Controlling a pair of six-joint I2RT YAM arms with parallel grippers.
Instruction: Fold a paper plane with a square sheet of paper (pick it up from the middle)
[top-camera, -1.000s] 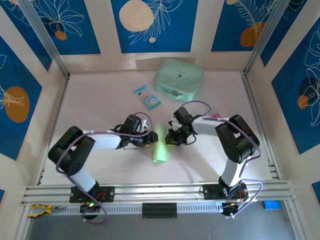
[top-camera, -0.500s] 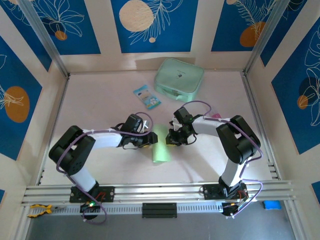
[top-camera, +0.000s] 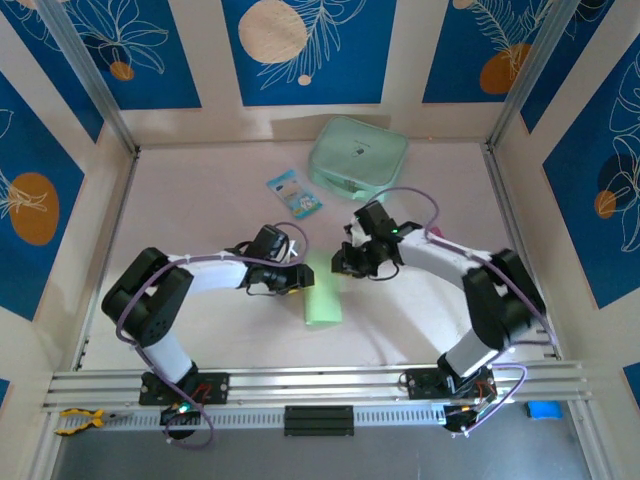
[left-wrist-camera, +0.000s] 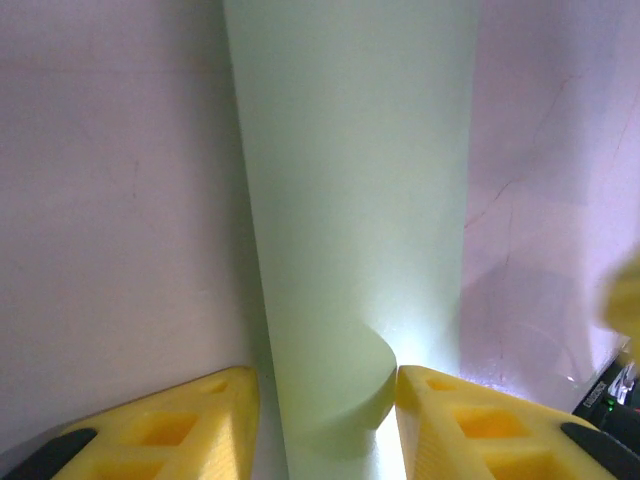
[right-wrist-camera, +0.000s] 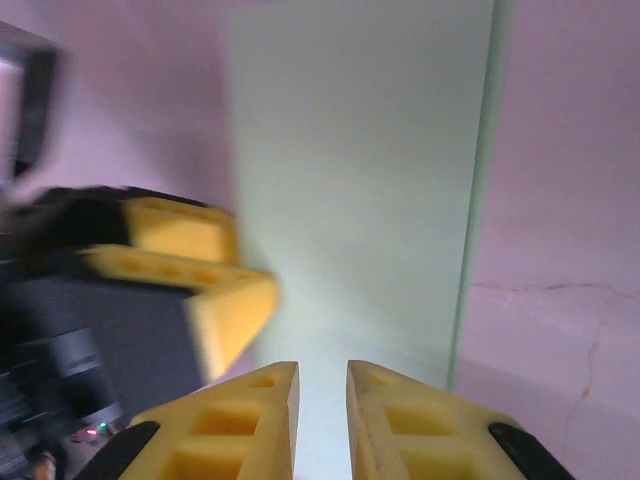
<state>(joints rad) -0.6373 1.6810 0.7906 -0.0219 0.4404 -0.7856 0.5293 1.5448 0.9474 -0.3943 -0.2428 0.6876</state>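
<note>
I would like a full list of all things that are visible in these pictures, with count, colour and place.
folded paper: one, pale green, table centre, between the grippers
zip case: one, mint green, far side of the table
packet: one, blue and white, left of the case
table: one, pale pink
left gripper: one, yellow fingers, open astride the paper
right gripper: one, yellow fingers, narrow gap, over the paper

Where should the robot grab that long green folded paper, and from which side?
Probably at the curled-up layer of the folded sheet of paper, right by the left gripper, sliding one of the jaws under it from the side. The strip lies flat on the table, so there's little to pinch from above, but that curled layer stands up a bit.
</note>
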